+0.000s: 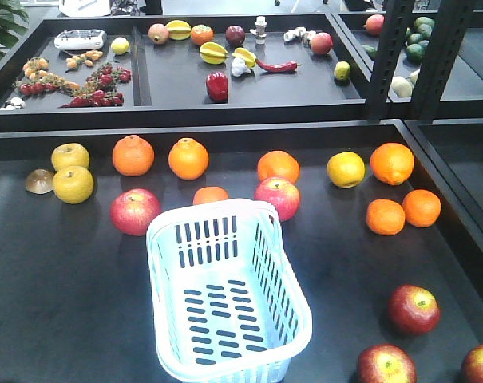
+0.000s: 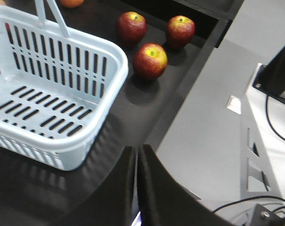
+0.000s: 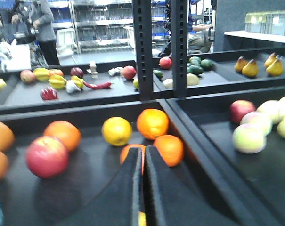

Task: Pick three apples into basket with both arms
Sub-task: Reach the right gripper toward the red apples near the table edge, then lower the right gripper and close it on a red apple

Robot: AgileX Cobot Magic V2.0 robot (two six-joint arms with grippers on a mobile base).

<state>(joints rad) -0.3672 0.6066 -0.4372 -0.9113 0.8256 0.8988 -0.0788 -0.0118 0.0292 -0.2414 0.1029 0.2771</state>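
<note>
The work surface is a wide black tray with raised edges. Behind it, a second tray carries mixed fruit and a red chili. A black perforated post stands at the far right, between the trays. The right wrist view shows the room: metal shelves, people at the far left, and a neighbouring tray with pale apples. The basket stands in the middle of the front tray. The three dark red apples lie on the tray outside it, to its right and near the front edge, close together but apart. A row of oranges lies behind the basket, and a pink-red apple sits just beside its far rim. The left gripper has its fingers pressed together on nothing and hangs over the tray's edge near the basket. The right gripper is also closed and holds nothing; it points toward the oranges.
</note>
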